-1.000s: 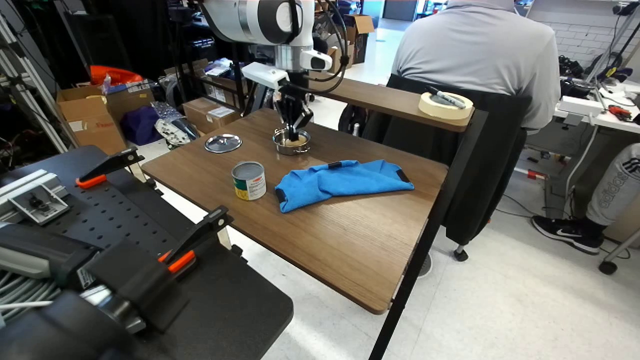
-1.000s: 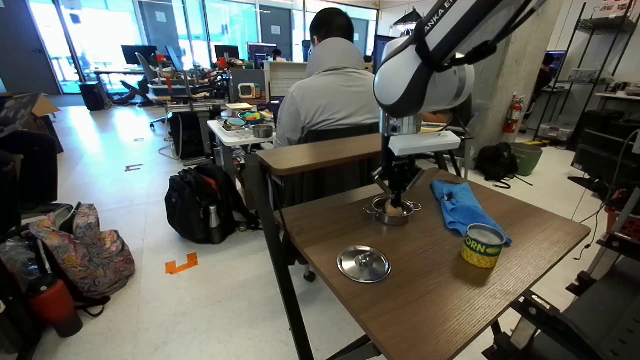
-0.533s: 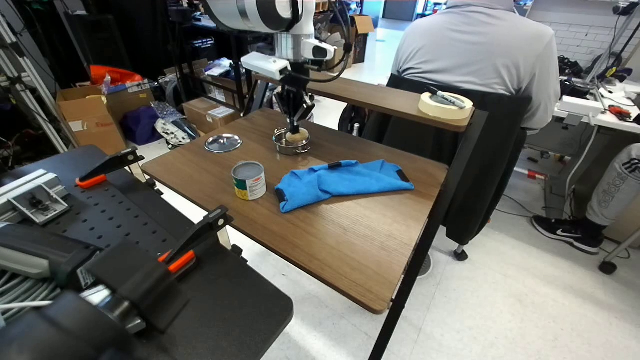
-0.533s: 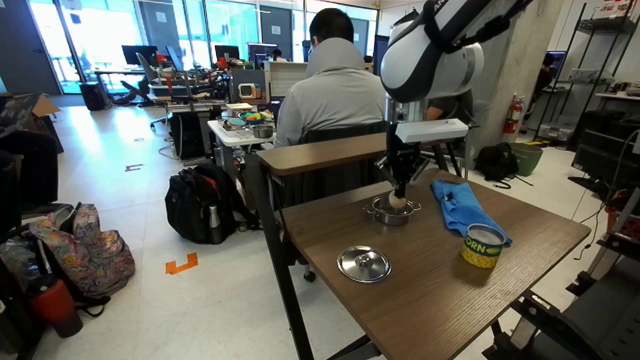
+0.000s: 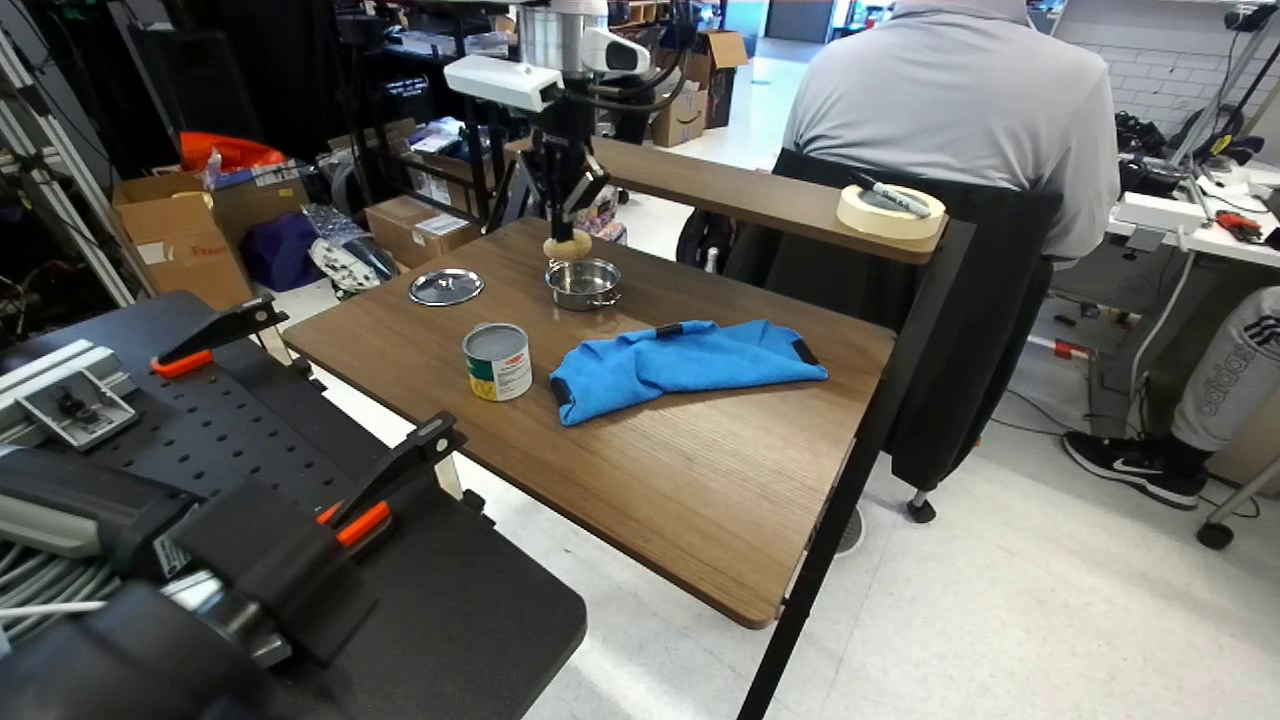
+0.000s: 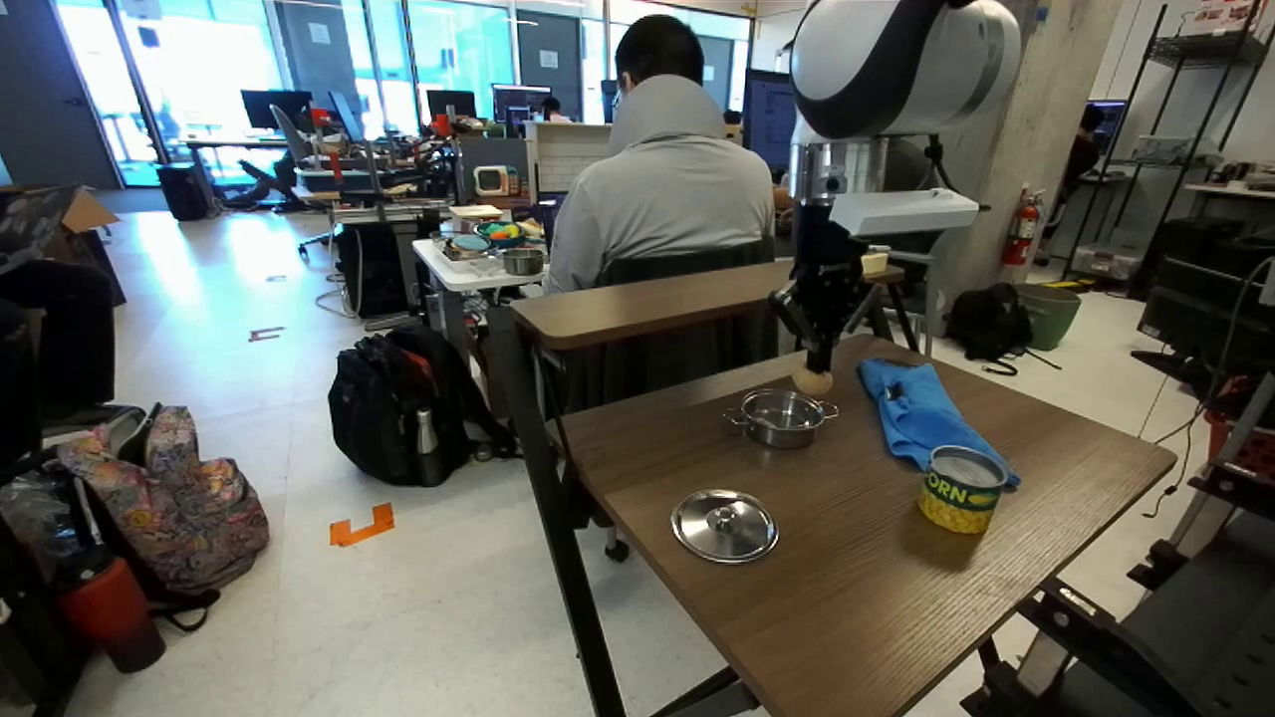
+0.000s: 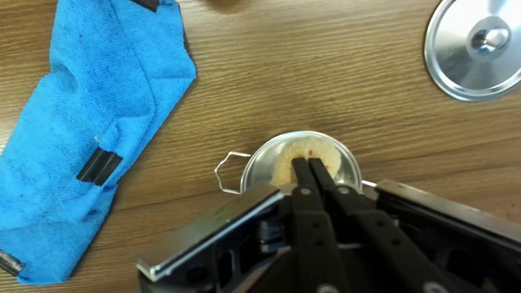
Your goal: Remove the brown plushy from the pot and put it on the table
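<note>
A crumpled bright blue fabric cloth (image 7: 110,89) with black strips (image 7: 99,166) lies near a yellow-and-green-labelled cylindrical metal can (image 6: 963,493). A round silver metal lid (image 7: 472,57) rests knob up — well apart from the cloth. A grey-and-black marker (image 5: 905,200) lies on a cream ring-shaped tape roll (image 5: 890,223) — itself atop a narrow brown wood-grain desk (image 5: 740,200).

Brown rectangular wood-grain surface (image 5: 680,500) is offering room past long blue cloth (image 5: 685,365), away from round silver metal pot (image 6: 783,434). Cylindrical yellow-green tin (image 6: 960,494) is crowding cloth's end, flat silver metal lid (image 6: 725,528) flanking pot.
</note>
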Motion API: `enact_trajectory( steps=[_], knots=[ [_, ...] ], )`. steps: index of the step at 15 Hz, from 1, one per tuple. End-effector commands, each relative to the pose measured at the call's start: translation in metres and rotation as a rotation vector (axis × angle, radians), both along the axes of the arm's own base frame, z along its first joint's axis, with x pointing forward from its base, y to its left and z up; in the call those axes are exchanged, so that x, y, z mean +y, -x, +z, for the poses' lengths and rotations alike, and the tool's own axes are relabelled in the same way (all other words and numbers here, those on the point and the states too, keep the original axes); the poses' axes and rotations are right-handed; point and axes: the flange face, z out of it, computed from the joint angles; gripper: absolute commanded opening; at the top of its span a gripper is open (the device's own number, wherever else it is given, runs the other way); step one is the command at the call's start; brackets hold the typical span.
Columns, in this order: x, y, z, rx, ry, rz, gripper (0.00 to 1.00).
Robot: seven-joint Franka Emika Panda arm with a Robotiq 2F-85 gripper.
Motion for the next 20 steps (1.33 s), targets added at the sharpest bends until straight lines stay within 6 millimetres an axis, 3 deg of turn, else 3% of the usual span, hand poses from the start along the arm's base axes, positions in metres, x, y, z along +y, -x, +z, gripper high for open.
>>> enact_trajectory(
  steps=[1, 5, 10, 14, 20],
  knots=[
    [0.036, 0.022, 0.004, 0.027, 0.025, 0.103, 0.01],
    [0.086, 0.033, -0.011, 0.019, 0.048, 0.217, 0.01],
    [0.131, 0.031, -0.024, 0.016, 0.059, 0.297, 0.01],
    [0.145, 0.017, -0.029, -0.01, 0.052, 0.302, 0.01],
    [0.148, -0.01, -0.049, -0.036, 0.055, 0.271, 0.01]
  ],
)
